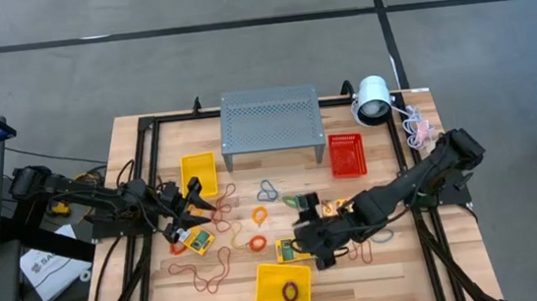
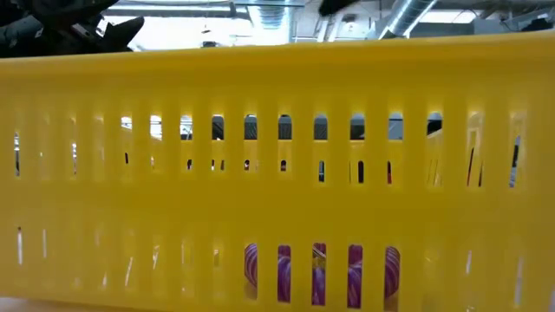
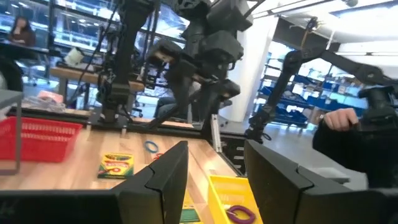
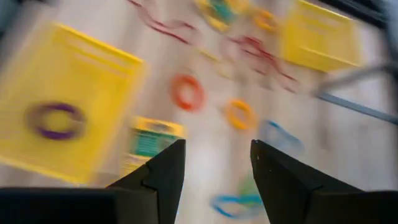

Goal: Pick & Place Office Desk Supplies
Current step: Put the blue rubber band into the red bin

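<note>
Two grippers (image 1: 198, 209) (image 1: 315, 247) are hanging half-open, holding nothing, because I am reaching for crayon boxes (image 1: 292, 250).

The room is bright, and the light comes from lamps up on the ceiling. It falls evenly on the wooden table (image 1: 379, 268), so shadows there are soft and small. The right wrist view is smeared with blur; the orange band (image 4: 187, 92) and yellow bin (image 4: 93, 81) look fuzzy. In the low view a yellow basket wall (image 2: 277, 87) sits very close and looks soft. Behind it, the ceiling glows white. The left wrist view is fairly sharp.
</note>
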`<state>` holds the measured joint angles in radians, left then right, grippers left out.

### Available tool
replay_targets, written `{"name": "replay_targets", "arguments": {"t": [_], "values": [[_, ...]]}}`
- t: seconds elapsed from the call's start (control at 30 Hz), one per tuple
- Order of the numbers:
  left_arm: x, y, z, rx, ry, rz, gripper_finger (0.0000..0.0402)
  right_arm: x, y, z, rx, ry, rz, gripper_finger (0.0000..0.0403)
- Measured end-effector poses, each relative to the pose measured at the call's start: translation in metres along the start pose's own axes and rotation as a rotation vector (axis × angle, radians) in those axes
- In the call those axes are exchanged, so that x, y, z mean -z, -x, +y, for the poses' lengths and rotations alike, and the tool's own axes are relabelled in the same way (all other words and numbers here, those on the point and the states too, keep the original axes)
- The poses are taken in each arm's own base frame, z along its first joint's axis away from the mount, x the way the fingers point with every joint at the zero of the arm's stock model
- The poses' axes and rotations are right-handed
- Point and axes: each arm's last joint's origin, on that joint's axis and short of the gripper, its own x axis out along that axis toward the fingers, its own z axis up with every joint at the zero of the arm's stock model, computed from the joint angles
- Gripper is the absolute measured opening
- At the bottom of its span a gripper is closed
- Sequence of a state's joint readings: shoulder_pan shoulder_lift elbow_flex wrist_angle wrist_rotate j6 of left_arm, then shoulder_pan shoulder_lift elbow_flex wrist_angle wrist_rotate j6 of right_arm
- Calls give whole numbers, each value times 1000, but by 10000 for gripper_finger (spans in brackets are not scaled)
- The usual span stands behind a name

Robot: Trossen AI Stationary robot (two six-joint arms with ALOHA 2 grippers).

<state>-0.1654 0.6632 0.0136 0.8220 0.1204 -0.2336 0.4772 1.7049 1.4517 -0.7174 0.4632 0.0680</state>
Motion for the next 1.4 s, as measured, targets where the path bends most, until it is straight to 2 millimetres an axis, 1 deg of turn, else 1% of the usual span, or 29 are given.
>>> {"name": "replay_targets", "arguments": {"t": [0.1, 0.17, 0.33, 0.47, 0.57, 0.7, 0.83, 0.9, 1.07, 1.23, 1.33, 1.4], "values": [[-3, -4, 0, -17, -22, 29, 155, 10, -10, -7, 68, 3, 54, 176], [-2, -8, 2, -68, -39, 110, 155, 18, -17, -13, 89, -4, 82, 176], [-8, -20, 6, -245, -111, 363, 155, 32, -22, -35, 130, -83, 105, 176], [-21, -33, 7, -281, -142, 442, 155, 38, -24, -50, 158, -177, 76, 176], [-27, -44, 10, -300, -169, 498, 155, 44, -32, -54, 167, -208, 34, 176], [-29, -60, 23, -358, -180, 588, 155, 59, -46, -50, 169, -213, -66, 176], [-22, -76, 41, -419, -155, 688, 155, 74, -60, -44, 164, -239, -146, 176], [-18, -84, 49, -443, -144, 731, 155, 78, -63, -42, 161, -253, -182, 176], [-11, -108, 64, -467, -128, 818, 155, 79, -62, -32, 122, -246, -225, 175], [-8, -128, 71, -463, -135, 896, 155, 82, -59, -19, 90, -212, -201, 175], [-10, -135, 72, -464, -133, 900, 155, 88, -58, -14, 56, -236, -140, 175], [-11, -135, 72, -464, -133, 900, 155, 93, -59, -11, 39, -266, -99, 175]]}}
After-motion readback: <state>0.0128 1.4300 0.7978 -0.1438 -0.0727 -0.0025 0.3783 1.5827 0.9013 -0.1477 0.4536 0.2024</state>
